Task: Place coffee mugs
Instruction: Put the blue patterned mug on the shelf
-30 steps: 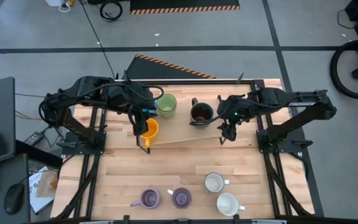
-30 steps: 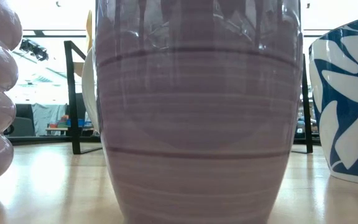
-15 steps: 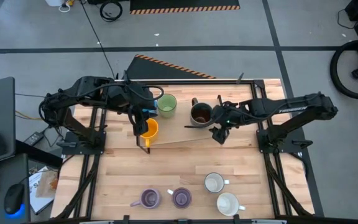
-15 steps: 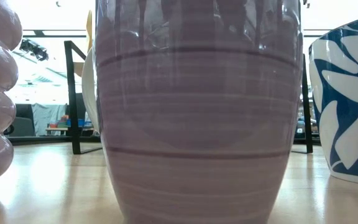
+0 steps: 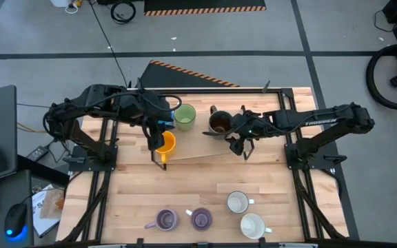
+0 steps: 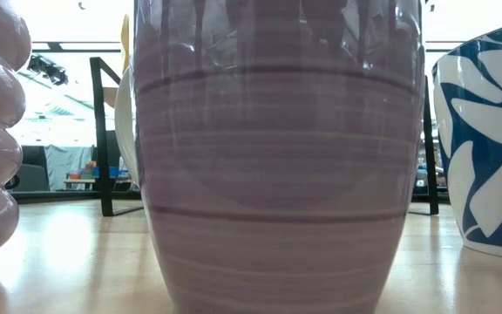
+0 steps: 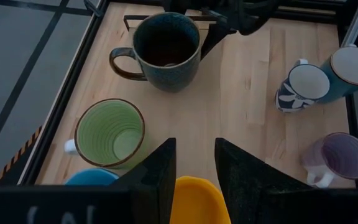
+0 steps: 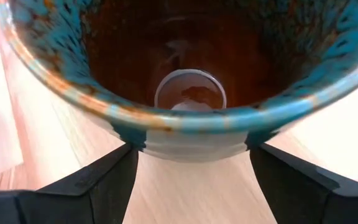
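**mugwatcher:** The right claw (image 5: 240, 142) has its fingers spread wide with nothing between them, right up against the dark brown mug (image 5: 220, 123) at the far end of the worktop (image 5: 205, 189). The left claw (image 5: 161, 147) is hovering part open above the orange mug (image 5: 165, 144), just left of the brown one past the green mug (image 5: 185, 116).

**benchrat:** That brown one looks like glazed stoneware, so probably heavy, rigid, slick and chippable. Pinching the wall over the rim looks safer than the handle. The purple mugs (image 5: 167, 220) and white mugs (image 5: 238, 202) sit well nearer the front edge.
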